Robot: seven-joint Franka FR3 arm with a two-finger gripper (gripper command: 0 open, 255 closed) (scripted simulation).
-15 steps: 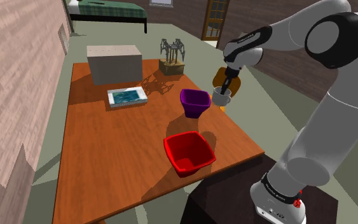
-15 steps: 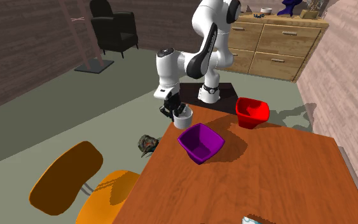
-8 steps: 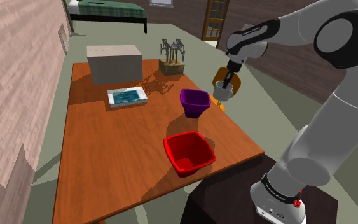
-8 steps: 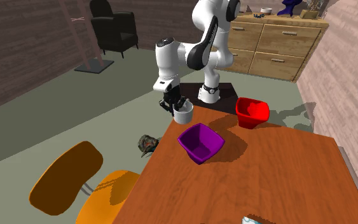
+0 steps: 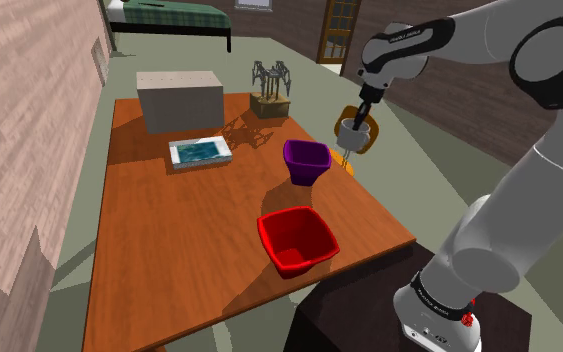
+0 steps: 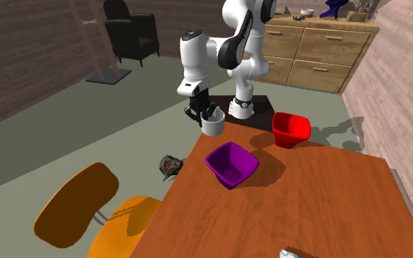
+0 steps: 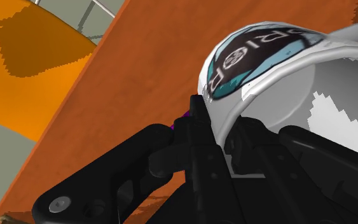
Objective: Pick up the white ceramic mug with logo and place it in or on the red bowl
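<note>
table (image 5: 169, 250): wood, holds red bowl (image 5: 297, 240) | floor (image 6: 65, 132): grey-green | dresser (image 6: 322, 48): by wall (image 6: 403, 51)

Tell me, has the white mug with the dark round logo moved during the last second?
Yes. In the shoulder view the white mug, clasped by the black gripper, has risen: it sits higher against the purple square bowl than before.

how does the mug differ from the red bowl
The mug is white with a logo; the red bowl is plain red. The mug is round, the bowl squarish. The mug hangs in the air, clasped by the hand; the bowl rests on the table. Both sit open side up.
</note>
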